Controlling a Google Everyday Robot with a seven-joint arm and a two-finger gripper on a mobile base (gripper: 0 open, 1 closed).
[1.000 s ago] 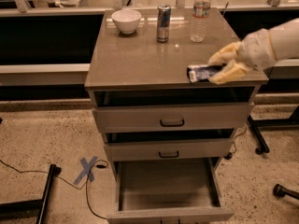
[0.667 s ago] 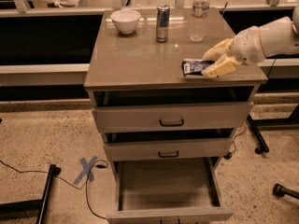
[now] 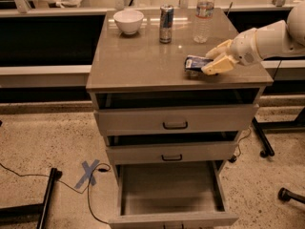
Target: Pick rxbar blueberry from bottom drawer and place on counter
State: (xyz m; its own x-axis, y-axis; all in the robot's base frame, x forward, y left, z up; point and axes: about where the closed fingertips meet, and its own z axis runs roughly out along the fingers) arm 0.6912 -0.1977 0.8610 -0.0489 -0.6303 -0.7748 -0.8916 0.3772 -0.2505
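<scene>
The rxbar blueberry (image 3: 194,63), a small dark blue wrapper with pale markings, is between the pale fingers of my gripper (image 3: 208,61), low over the right part of the counter (image 3: 143,61). The gripper is opening at the bar's right end. I cannot tell whether the bar touches the counter. My white arm (image 3: 271,38) reaches in from the right edge. The bottom drawer (image 3: 169,192) is pulled out, and its flat grey interior holds nothing I can see.
A white bowl (image 3: 129,21), a slim can (image 3: 166,17) and a clear water bottle (image 3: 203,13) stand along the counter's back edge. The two upper drawers (image 3: 174,119) are slightly open. A blue tape X (image 3: 88,173) and cables lie on the floor at left.
My gripper has carried the rxbar leftward over the counter, further in from the right edge. The drawers have not moved.
</scene>
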